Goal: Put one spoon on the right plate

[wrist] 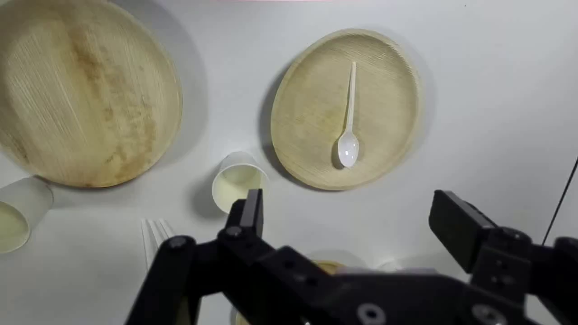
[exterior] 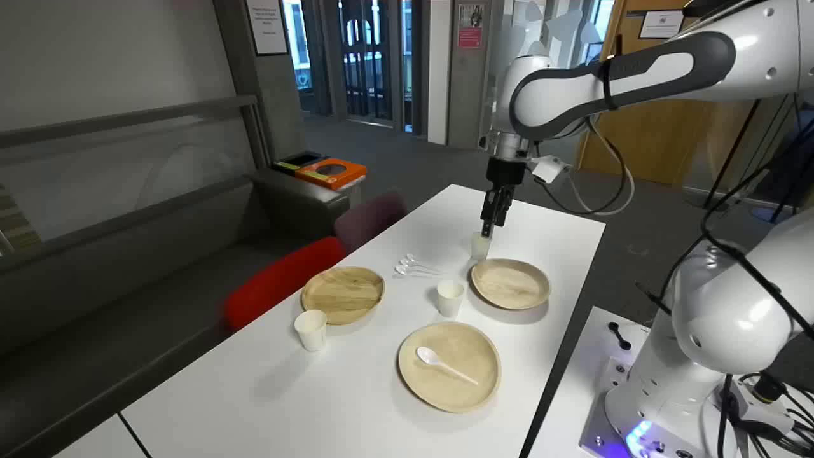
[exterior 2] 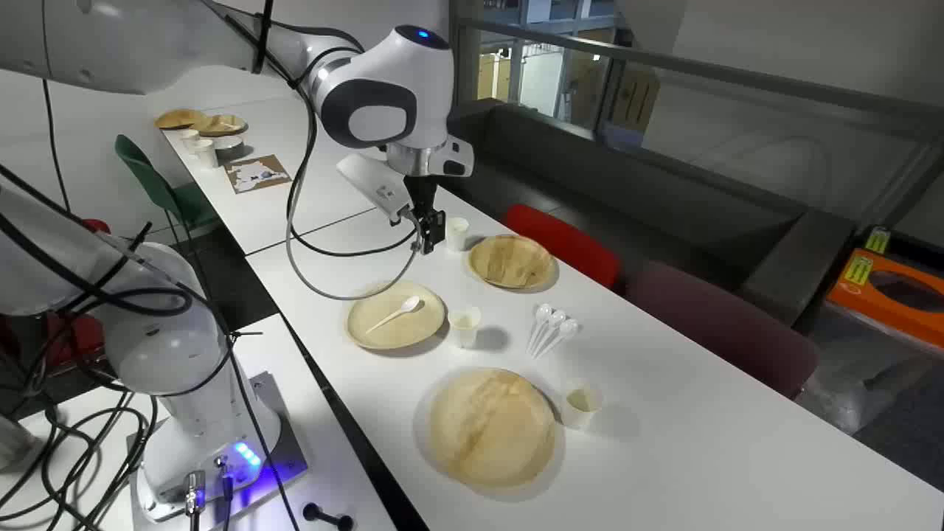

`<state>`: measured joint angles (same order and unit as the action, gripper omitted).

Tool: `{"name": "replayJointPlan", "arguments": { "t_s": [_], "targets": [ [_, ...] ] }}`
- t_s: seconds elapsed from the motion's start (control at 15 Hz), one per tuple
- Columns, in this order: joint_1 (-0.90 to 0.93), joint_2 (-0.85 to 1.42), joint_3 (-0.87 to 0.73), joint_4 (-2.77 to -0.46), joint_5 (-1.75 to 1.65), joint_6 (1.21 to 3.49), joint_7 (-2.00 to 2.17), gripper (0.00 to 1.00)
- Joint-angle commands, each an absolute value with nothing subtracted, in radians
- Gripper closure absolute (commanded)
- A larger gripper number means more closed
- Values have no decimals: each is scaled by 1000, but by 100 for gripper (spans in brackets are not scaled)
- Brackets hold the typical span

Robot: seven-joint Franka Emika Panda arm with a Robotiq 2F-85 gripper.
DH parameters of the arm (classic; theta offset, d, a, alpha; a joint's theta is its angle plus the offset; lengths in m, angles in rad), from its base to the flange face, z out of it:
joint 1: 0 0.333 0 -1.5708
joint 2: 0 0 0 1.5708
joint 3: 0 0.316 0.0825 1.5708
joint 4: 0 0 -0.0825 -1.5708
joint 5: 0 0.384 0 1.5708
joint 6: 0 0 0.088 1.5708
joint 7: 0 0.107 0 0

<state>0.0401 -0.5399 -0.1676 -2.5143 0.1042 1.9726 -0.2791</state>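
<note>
Gripper (wrist: 347, 216) hangs above the bench (exterior: 286, 407) with its jaws spread wide apart; one white spoon (wrist: 348, 140) lies on the pale tan plate (wrist: 307, 113), inside its raised rim, bowl end away from the robot base (exterior 2: 199, 435); three further spoons (exterior 2: 558, 318) lie side by side on the bench itself; the brown-streaked plate (exterior 2: 479, 435) and the wood-grained plate (exterior: 343, 294) rest on the bench, well apart from each other; which of the three plates is the right one cannot be told; one upright cup (wrist: 235, 180) stands just beside the pale tan plate; a second cup (exterior 2: 581, 404) stands beside the brown-streaked plate, and a third cup (exterior 2: 456, 234) beside the wood-grained plate.
</note>
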Motion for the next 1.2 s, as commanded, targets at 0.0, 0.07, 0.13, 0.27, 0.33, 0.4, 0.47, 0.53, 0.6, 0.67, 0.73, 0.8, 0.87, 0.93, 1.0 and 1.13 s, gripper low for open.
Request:
{"name": "replayJointPlan", "arguments": {
  "t_s": [0.0, 0.07, 0.13, 0.27, 0.33, 0.4, 0.47, 0.53, 0.6, 0.67, 0.73, 0.8, 0.87, 0.93, 1.0, 1.13],
  "targets": [
    [24, -537, -153, -2512, 112, 1970, -286, 0],
    [25, -533, -150, -2511, 106, 1976, -292, 0],
    [28, -520, -147, -2502, 107, 1981, -294, 0],
    [36, -484, -138, -2471, 113, 1987, -287, 0],
    [38, -464, -132, -2454, 114, 1996, -283, 0],
    [39, -436, -124, -2429, 114, 2008, -274, 0],
    [38, -398, -116, -2396, 111, 2020, -263, 0],
    [37, -366, -109, -2368, 109, 2032, -255, 0],
    [35, -332, -100, -2336, 104, 2037, -243, 0],
    [33, -291, -95, -2299, 103, 2042, -236, 0],
    [31, -253, -89, -2263, 101, 2045, -227, 0],
    [27, -221, -84, -2232, 98, 2047, -216, 0],
    [24, -186, -81, -2194, 95, 2043, -206, 0],
    [20, -154, -79, -2161, 94, 2040, -195, 0],
    [15, -121, -81, -2124, 97, 2033, -188, 0],
    [3, -68, -88, -2062, 104, 2025, -172, 0]
  ]
}}
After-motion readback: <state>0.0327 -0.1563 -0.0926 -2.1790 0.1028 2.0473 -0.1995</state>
